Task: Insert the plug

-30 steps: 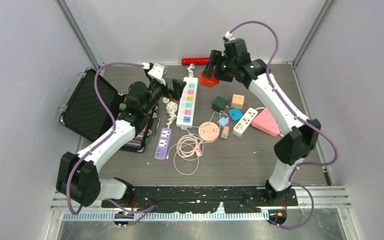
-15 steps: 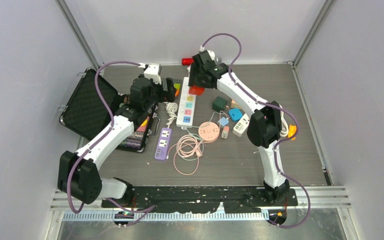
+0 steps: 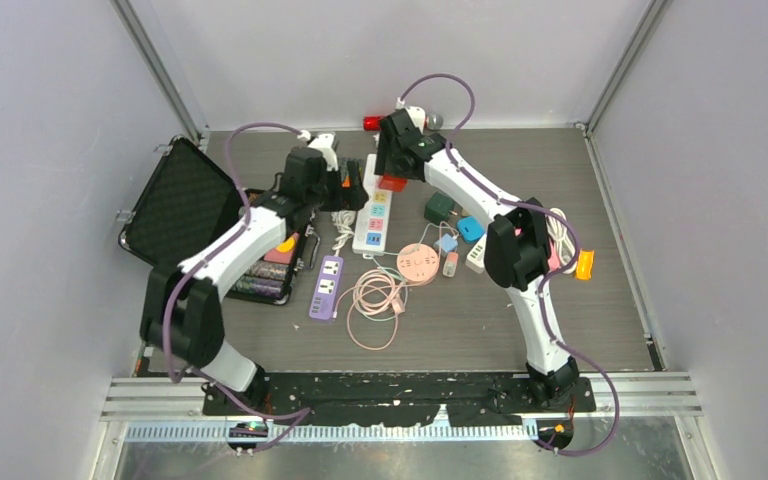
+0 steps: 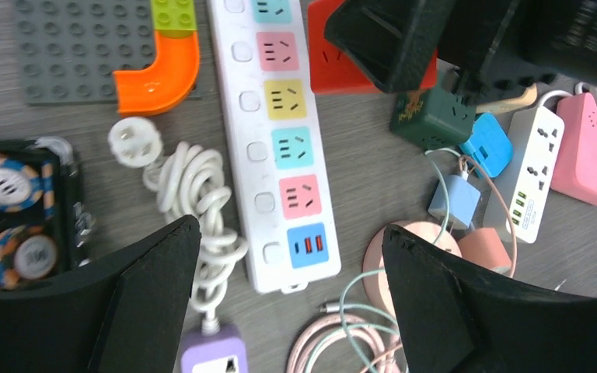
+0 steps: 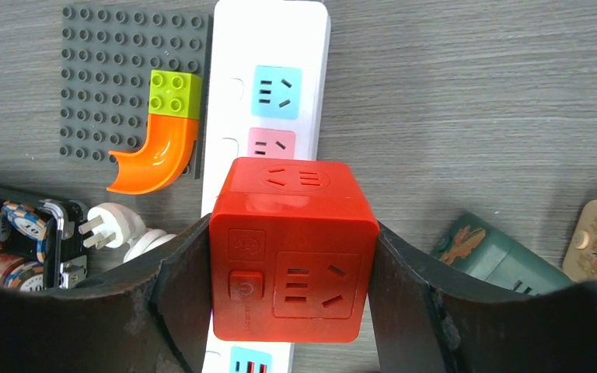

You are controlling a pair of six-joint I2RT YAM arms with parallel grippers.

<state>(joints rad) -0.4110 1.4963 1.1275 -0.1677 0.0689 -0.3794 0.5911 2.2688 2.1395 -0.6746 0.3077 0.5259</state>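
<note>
Two arms rose from the near edge of the grey table (image 3: 460,335) and reached towards its far side. Nearest to the bases lay a pink cable coil (image 3: 375,300), with a purple socket strip (image 3: 327,287) just left of it and a round pink socket hub (image 3: 418,262) just beyond. To the left stood an open black case (image 3: 175,215) with poker chips (image 4: 4,183) inside it. In the middle, the white power strip (image 4: 280,148) ran lengthwise away from the bases, with a coiled white cord (image 4: 194,186) beside it on the left. To the right of the strip lay a green cube adaptor (image 4: 431,116), a blue adaptor (image 4: 486,144), a small white strip (image 4: 532,175) and a pink triangular strip (image 4: 591,155).

The left gripper (image 4: 289,229) hung over the near half of the white power strip, its fingers spread wide and grasping nothing. Farther off, the right gripper (image 5: 289,268) had its fingers clenched on two opposite sides of the red cube plug (image 5: 291,233). The cube was over the far part of the white power strip, covering the sockets below the pink one; whether its prongs had entered a socket could not be told. Left of the strip's far end lay a grey studded baseplate (image 5: 85,93) bearing an orange curved brick (image 5: 155,155) and a green brick (image 5: 175,93). A red cylinder (image 3: 376,122) lay at the far edge.
</note>
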